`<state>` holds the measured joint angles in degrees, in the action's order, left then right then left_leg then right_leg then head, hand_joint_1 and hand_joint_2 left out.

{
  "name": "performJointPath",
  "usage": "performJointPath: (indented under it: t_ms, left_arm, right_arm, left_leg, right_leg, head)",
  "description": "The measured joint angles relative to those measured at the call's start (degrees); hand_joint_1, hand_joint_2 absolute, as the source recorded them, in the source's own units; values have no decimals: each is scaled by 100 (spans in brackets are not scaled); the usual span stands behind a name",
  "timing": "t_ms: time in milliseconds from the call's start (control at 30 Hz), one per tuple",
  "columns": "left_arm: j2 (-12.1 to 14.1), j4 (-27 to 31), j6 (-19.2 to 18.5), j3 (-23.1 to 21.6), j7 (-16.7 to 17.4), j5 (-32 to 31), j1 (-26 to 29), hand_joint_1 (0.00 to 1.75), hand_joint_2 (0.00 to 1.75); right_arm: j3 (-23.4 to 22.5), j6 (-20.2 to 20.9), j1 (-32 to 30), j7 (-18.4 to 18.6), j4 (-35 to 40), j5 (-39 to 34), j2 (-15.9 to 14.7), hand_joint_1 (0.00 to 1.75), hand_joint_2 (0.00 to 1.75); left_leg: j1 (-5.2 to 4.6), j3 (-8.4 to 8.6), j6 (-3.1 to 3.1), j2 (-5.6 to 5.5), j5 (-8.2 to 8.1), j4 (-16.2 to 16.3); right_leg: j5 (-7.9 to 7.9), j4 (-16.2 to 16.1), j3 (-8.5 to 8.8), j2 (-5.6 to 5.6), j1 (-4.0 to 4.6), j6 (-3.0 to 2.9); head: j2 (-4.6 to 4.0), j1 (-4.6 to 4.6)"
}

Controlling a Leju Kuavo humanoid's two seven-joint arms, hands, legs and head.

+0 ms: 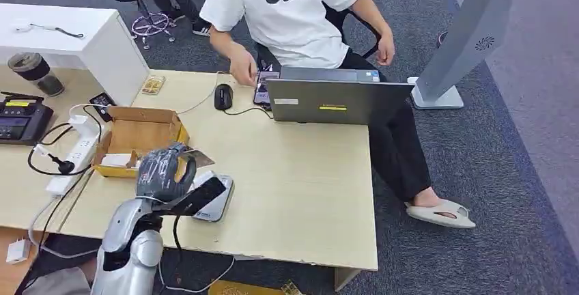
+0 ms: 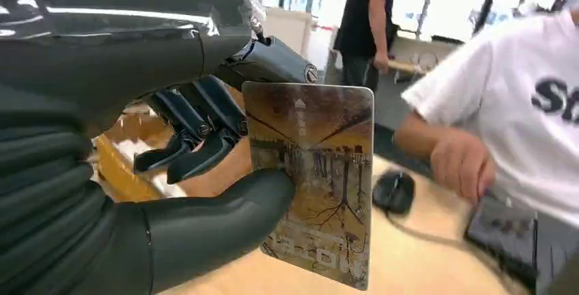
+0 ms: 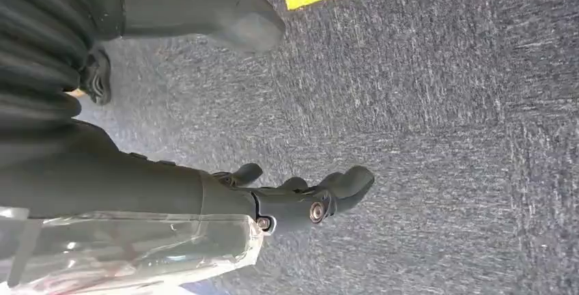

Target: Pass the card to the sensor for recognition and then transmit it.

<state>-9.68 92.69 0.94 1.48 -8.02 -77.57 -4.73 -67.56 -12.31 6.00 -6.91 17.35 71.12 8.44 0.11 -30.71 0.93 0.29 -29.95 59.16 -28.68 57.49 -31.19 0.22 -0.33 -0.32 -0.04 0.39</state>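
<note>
Head view is showing the left hand (image 1: pixel 162 171) hovering over the wooden table (image 1: pixel 300 192), pinching a card (image 1: pixel 196 157) just above a silver card reader (image 1: pixel 217 203) lying near the table's front edge. Left wrist view is giving the closer look: the thumb (image 2: pixel 225 213) is pressing the brown, tree-printed card (image 2: pixel 317 179) against a finger behind it, the card standing roughly upright, while the other fingers are curling loosely beside it. An open cardboard box (image 1: pixel 140 138) is sitting just behind the hand. A person in a white T-shirt (image 1: pixel 287 8) is sitting across the table, reaching beside a black mouse (image 1: pixel 223 96) and a grey laptop (image 1: pixel 338 100). Right wrist view is showing the right hand (image 3: pixel 300 196) hanging over grey carpet, fingers loosely apart, gripping nothing.
</note>
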Motion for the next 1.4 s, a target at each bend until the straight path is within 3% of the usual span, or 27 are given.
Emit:
performJointPath:
  t_ms: [300, 567, 700, 1400]
  left_arm:
    - [284, -548, -201, -485, 345, -179, 125, 175, 175]
    - [518, -933, -203, -627, 867, -1077, 131, 175, 175]
    - [664, -1042, -162, -703, 1167, -1204, 49, 175, 175]
    - [804, -1187, 55, -703, 1206, -1239, -72, 175, 175]
  right_arm:
    - [-63, 13, -1, -7, 0, -15, 0, 0, 175]
    - [-118, 9, 1, 35, 0, -17, 0, 0, 175]
    - [-118, 9, 1, 52, 0, -18, 0, 0, 175]
    - [-120, 7, 0, 103, 0, 20, 0, 0, 175]
  left_leg:
    - [0, 0, 0, 0, 0, 0]
    - [0, -1, 0, 0, 0, 0]
    - [0, 0, 0, -1, 0, 0]
    - [0, 4, -1, -1, 1, 0]
  right_leg:
    - [0, 0, 0, 0, 0, 0]
    - [0, 0, 1, -1, 0, 0]
    - [0, 0, 2, -1, 0, 0]
    - [0, 0, 6, -1, 0, 0]
  head:
    - [0, -2]
    - [0, 0]
    - [0, 0]
    - [0, 0]
